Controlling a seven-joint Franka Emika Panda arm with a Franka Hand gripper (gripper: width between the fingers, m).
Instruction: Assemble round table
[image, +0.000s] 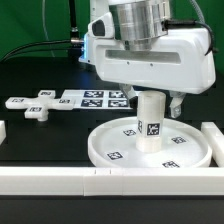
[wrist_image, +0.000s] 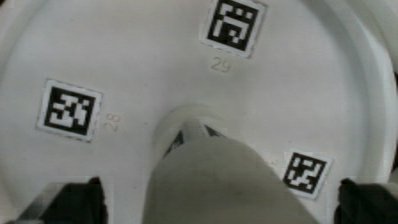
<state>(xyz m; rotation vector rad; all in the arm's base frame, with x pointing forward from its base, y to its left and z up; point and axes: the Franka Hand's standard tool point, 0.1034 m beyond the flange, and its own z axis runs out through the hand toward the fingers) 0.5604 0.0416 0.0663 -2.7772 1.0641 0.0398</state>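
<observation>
The large rimmed round disc (image: 150, 150) lies flat on the table, with square tags on its face. The short cylindrical leg (image: 150, 122) stands upright on the disc's central hub. My gripper (image: 152, 98) is straight above the leg, with its fingers down on either side of the leg's top. In the wrist view the leg (wrist_image: 222, 175) runs between the two dark fingertips (wrist_image: 80, 203), with a small gap on each side, so my gripper (wrist_image: 222, 205) is open around it. The disc (wrist_image: 143, 60) fills the background there. The cross-shaped foot (image: 38, 106) lies loose at the exterior view's left.
The marker board (image: 98, 98) lies flat behind the disc, between it and the foot. White border blocks run along the front edge (image: 60, 180) and the exterior view's right side (image: 212, 140). The table is black.
</observation>
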